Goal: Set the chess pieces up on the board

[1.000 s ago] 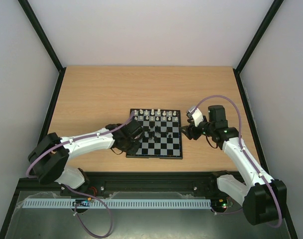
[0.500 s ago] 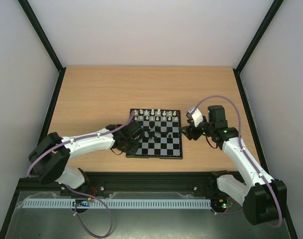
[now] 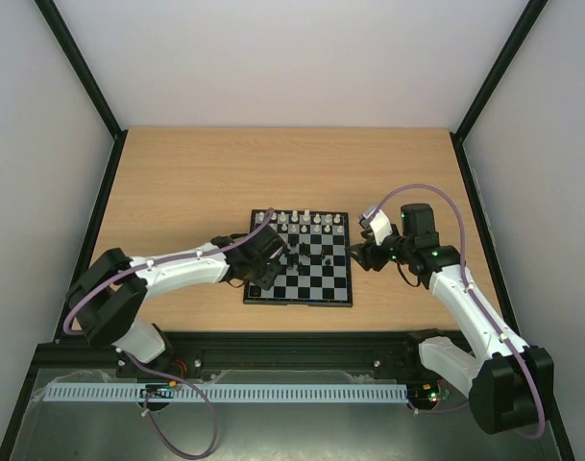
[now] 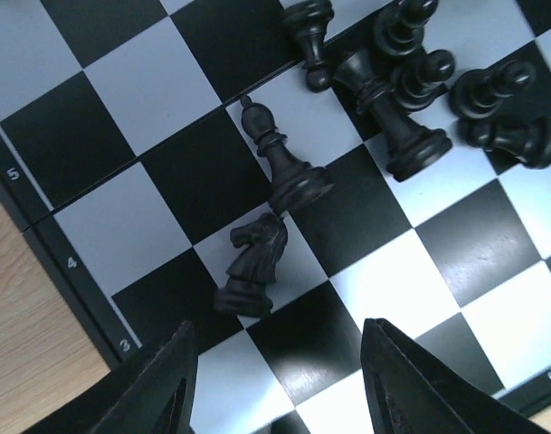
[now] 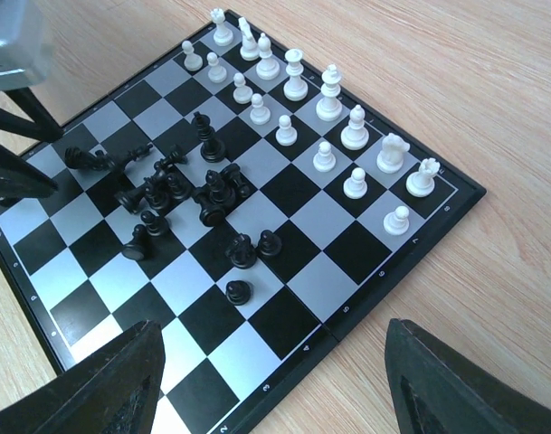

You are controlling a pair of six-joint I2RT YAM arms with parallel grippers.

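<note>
L claw (image 4: 277, 342) spread, board (image 4: 42, 217) rim 5-4-3

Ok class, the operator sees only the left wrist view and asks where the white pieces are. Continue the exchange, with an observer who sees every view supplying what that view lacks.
Observer: The white pieces stand in two rows along the far edge of the board.
Operator: Is the other arm in the way?
Observer: No, the right gripper hangs open and empty by the board's right edge.
Operator: Any black pieces outside my picture?
Observer: Yes, three black pieces sit apart from the heap, nearer that right edge, seemingly upright.
</note>
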